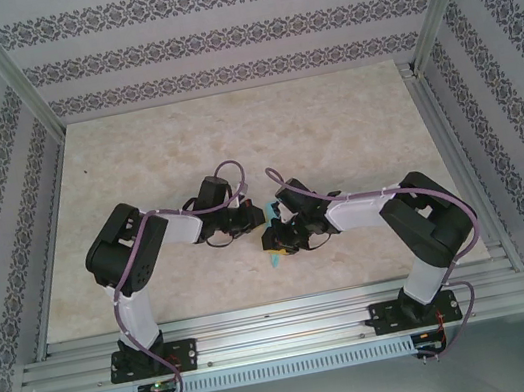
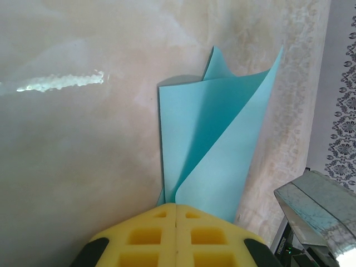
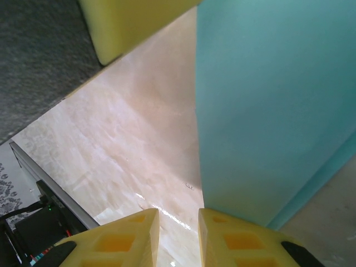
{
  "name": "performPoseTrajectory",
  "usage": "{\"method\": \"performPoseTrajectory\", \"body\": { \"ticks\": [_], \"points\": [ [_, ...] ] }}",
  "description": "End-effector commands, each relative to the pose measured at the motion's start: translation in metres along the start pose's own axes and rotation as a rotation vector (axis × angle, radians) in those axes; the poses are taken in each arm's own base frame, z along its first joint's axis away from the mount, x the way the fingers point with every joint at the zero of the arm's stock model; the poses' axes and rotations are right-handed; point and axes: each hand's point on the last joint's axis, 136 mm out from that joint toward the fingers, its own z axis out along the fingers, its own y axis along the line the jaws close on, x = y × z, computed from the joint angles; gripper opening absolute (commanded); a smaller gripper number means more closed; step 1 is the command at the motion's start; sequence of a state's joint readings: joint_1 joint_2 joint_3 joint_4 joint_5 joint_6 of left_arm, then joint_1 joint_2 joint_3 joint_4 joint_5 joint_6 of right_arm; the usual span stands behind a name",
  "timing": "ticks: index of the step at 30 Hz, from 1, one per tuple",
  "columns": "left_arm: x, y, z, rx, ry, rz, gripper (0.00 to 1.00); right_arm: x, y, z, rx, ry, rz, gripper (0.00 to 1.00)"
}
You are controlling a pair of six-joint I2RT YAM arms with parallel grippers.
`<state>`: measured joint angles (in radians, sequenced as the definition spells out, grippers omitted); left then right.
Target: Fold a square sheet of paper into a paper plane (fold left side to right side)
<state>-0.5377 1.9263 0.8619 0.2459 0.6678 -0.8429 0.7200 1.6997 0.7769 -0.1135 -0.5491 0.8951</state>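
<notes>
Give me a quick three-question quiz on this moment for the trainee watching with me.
1. True or false: the left gripper is shut on the paper.
2. The paper is: A lying flat, B curled over, C crumpled into a ball?
3. Fill in: the gap between the fingers of the right gripper shows bare ____.
Key: 1 true; 2 B; 3 table.

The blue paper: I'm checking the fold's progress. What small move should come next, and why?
Probably the right gripper should edge sideways until the sheet sits between its open jaws: the left gripper pinches it alone, and it stands curled, uncreased.
</notes>
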Motion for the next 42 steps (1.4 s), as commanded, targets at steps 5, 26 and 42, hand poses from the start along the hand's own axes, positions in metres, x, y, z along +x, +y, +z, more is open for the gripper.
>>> {"method": "performPoseTrajectory", "body": {
  "ticks": [5,26,42],
  "points": [
    [0.009,0.017,0.008,-0.035,0.021,0.010,0.00,-0.006,0.013,-0.021,0.030,-0.072,-0.082,0.27],
    [0.010,0.015,0.012,-0.038,0.030,0.017,0.00,0.000,-0.013,-0.025,0.468,-0.124,-0.174,0.50],
    [0.011,0.017,0.013,-0.047,0.039,0.019,0.00,0.006,-0.022,-0.008,0.458,-0.067,-0.158,0.43]
  ]
}}
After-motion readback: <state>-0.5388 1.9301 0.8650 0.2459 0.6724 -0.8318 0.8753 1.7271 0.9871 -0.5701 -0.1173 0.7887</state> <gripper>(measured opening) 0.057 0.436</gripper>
